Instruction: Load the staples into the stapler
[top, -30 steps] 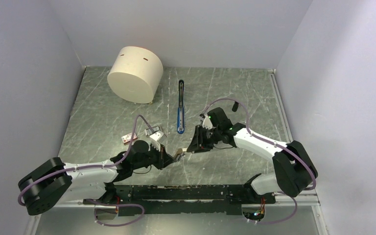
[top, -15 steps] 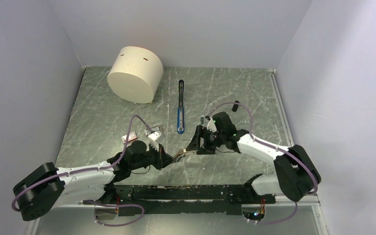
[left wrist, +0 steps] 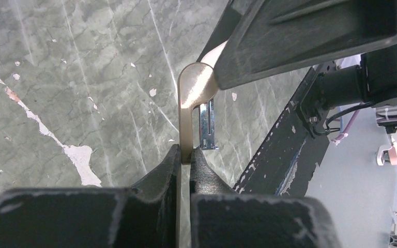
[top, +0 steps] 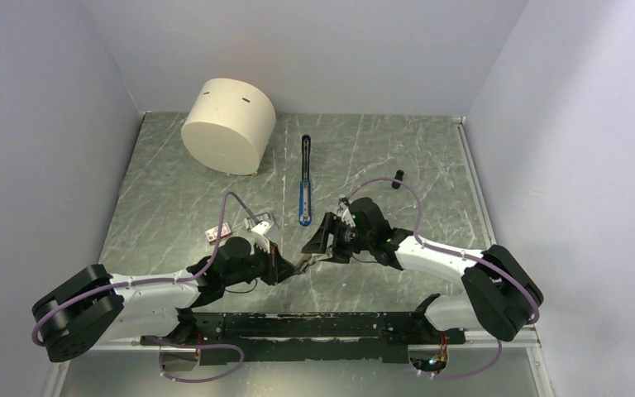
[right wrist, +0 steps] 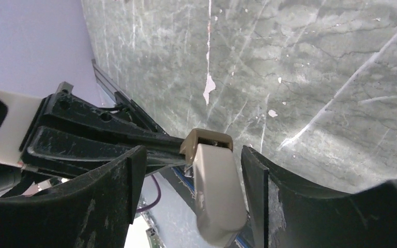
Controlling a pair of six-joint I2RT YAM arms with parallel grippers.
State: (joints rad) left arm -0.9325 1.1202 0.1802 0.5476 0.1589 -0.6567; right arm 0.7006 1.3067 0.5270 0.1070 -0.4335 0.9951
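Beige piece clenched edge-on in the left end effector, poked into the released right end effector, seemingly a handover; stapler lies open on the worktop, staples box untouched

Left gripper jaws pinch a thin beige piece, a silver metal part just beside it.

A robotics lab test cell: two robot arms, trailing purple cables, stand bolted to a black rail at the edge of a marble-patterned table, boxed in on three sides by plain pale walls under even light.
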